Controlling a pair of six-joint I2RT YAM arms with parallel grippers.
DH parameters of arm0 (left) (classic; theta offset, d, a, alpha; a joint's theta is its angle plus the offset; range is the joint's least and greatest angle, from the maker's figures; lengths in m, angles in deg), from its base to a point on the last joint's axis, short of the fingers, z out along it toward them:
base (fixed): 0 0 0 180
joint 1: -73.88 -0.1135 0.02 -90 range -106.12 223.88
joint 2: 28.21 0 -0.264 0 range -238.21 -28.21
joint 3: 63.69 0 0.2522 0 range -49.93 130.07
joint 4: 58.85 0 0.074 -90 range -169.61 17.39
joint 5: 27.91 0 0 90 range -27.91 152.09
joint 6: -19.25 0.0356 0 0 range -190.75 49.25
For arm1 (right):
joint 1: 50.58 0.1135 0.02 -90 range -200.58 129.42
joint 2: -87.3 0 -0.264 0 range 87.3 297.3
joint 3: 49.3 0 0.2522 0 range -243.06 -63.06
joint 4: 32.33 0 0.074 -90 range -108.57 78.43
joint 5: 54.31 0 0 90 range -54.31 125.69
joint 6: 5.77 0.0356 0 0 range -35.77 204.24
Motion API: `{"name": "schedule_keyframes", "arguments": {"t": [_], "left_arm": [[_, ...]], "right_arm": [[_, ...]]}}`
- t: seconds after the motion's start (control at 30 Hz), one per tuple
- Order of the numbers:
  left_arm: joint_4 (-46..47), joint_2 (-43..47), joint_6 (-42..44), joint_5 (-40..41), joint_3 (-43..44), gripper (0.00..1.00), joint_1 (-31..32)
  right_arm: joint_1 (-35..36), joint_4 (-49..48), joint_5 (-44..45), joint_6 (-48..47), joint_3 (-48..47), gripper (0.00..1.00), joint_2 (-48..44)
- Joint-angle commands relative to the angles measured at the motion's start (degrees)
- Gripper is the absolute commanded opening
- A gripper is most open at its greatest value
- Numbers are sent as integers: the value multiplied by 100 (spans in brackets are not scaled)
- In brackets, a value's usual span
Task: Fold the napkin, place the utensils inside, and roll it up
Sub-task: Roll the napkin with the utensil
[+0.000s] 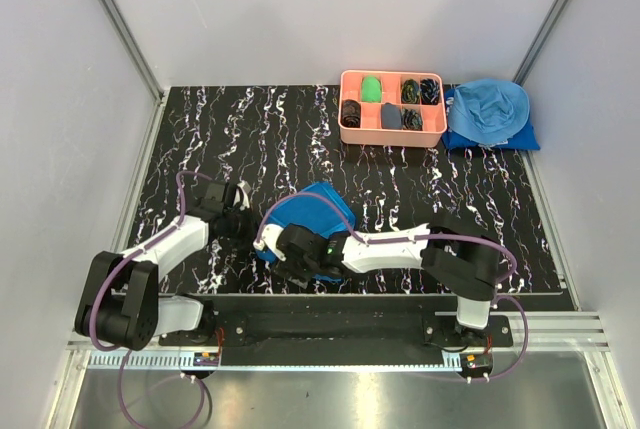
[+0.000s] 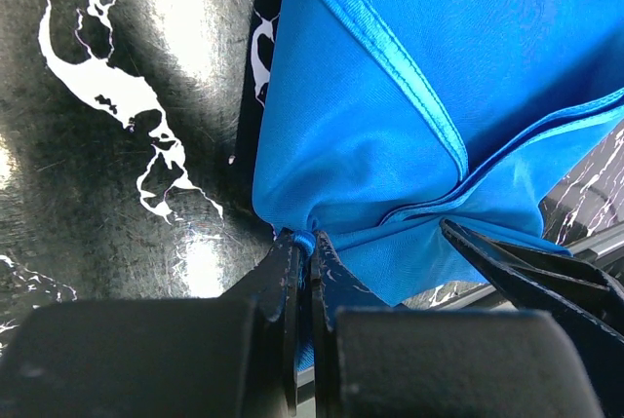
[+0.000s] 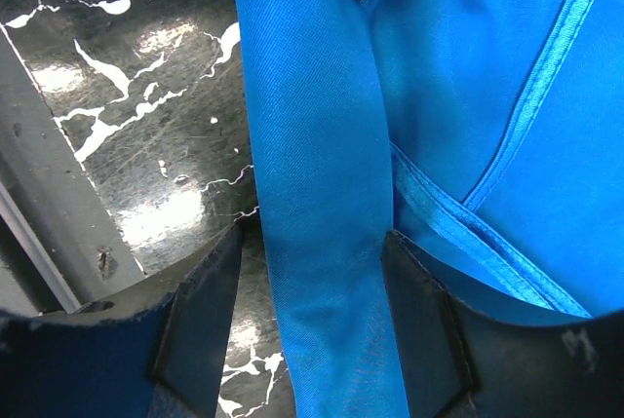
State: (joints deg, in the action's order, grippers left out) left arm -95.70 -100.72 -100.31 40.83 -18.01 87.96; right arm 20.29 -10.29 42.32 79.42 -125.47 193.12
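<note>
The royal-blue napkin lies bunched near the table's front edge, between the two arms. My left gripper is at its left side, shut on a pinched corner of the napkin; the cloth bulges out at the tips of the gripper. My right gripper is at the napkin's near side and stands open. A rolled fold of the napkin runs between its fingers, with a gap on the left side. The utensils are out of view.
A salmon tray of small items stands at the back, with a sky-blue heap of cloth to its right. The grey rail of the table's front edge is close to the right gripper. A right finger shows in the left wrist view.
</note>
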Motion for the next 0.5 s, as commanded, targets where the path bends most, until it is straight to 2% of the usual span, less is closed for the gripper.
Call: {"name": "schedule_keyframes", "arguments": {"t": [0.0, 0.17, 0.27, 0.47], "left_arm": [[15, -44, 143, -212, 253, 0, -38], [15, -61, 179, -256, 279, 0, -38], [33, -88, 188, -309, 279, 0, -29], [112, -88, 214, -450, 280, 0, -38]], "right_arm": [[14, -89, 312, -230, -175, 65, 131], [-134, -36, 119, -256, -210, 61, 342], [-240, 43, -91, -283, -245, 56, 457], [-363, 561, -837, -335, -429, 35, 703]]}}
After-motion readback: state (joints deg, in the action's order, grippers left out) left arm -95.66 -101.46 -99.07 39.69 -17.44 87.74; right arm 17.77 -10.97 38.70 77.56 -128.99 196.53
